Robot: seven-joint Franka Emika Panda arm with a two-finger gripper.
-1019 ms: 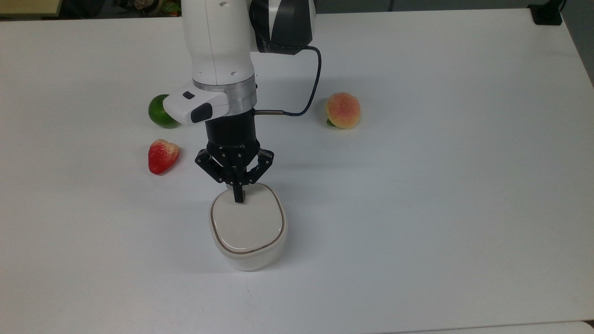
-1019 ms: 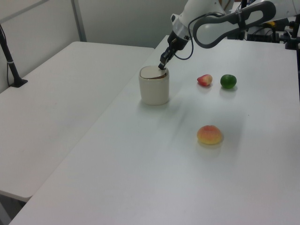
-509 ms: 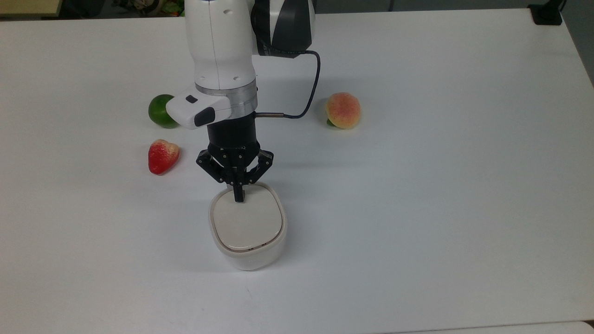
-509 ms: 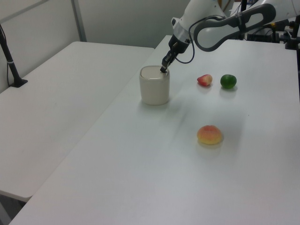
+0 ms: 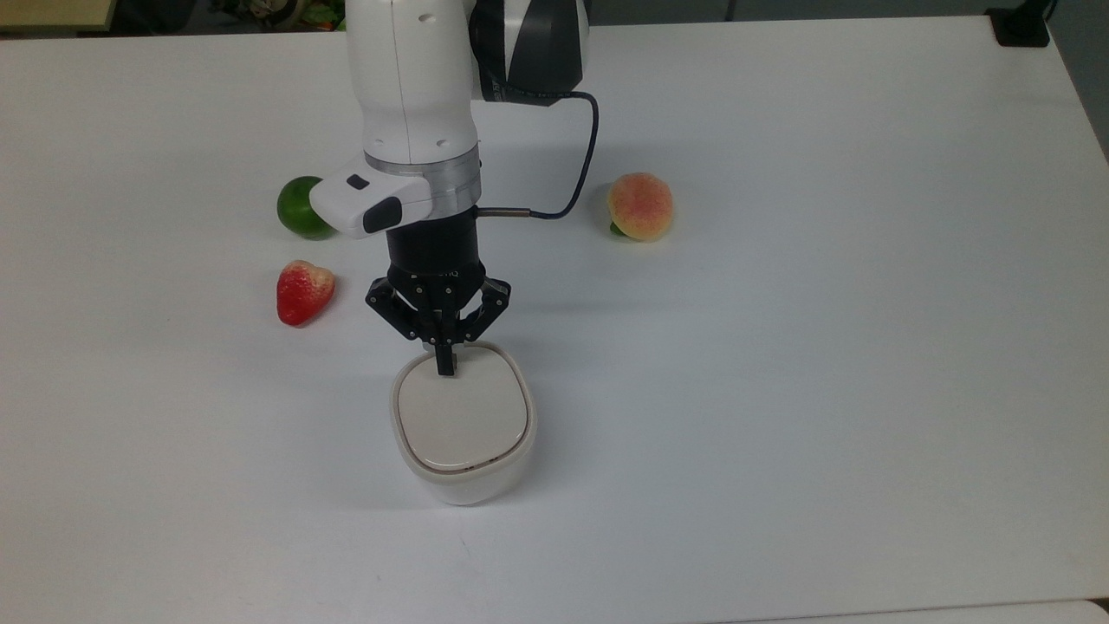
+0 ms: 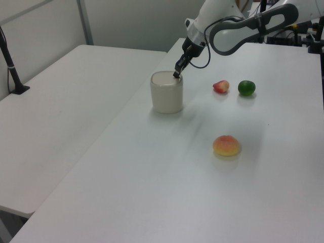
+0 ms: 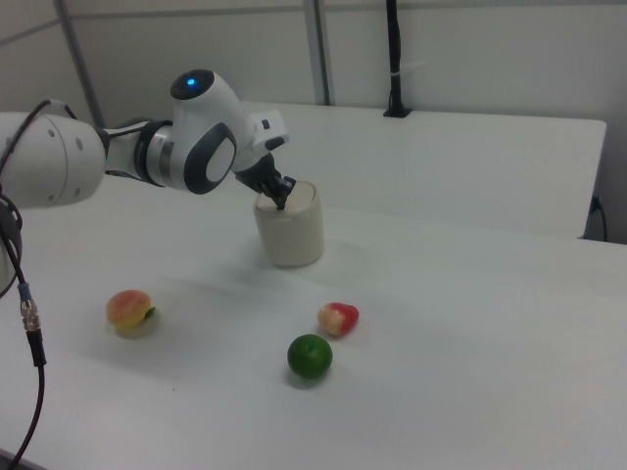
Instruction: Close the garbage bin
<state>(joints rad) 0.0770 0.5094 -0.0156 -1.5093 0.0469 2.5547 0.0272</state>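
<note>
The white garbage bin (image 5: 463, 472) (image 6: 166, 98) (image 7: 291, 237) stands on the white table, its beige lid (image 5: 461, 413) lying flat on the rim. My gripper (image 5: 445, 365) (image 6: 176, 75) (image 7: 282, 203) points down at a slant with its black fingers shut together. The fingertips rest on the lid's far edge in the top view. The lid is held between the fingers.
A red strawberry (image 5: 302, 291) (image 6: 220, 86) (image 7: 338, 318) and a green lime (image 5: 301, 208) (image 6: 246, 87) (image 7: 310, 356) lie at the top view's left of the arm. A peach (image 5: 640, 206) (image 6: 226, 146) (image 7: 128, 310) lies at the top view's right. A black post base (image 6: 19, 89) stands on the neighbouring table.
The lid has gone from slightly raised at the near edge to flat on the bin. The gripper has stayed at the lid's far edge.
</note>
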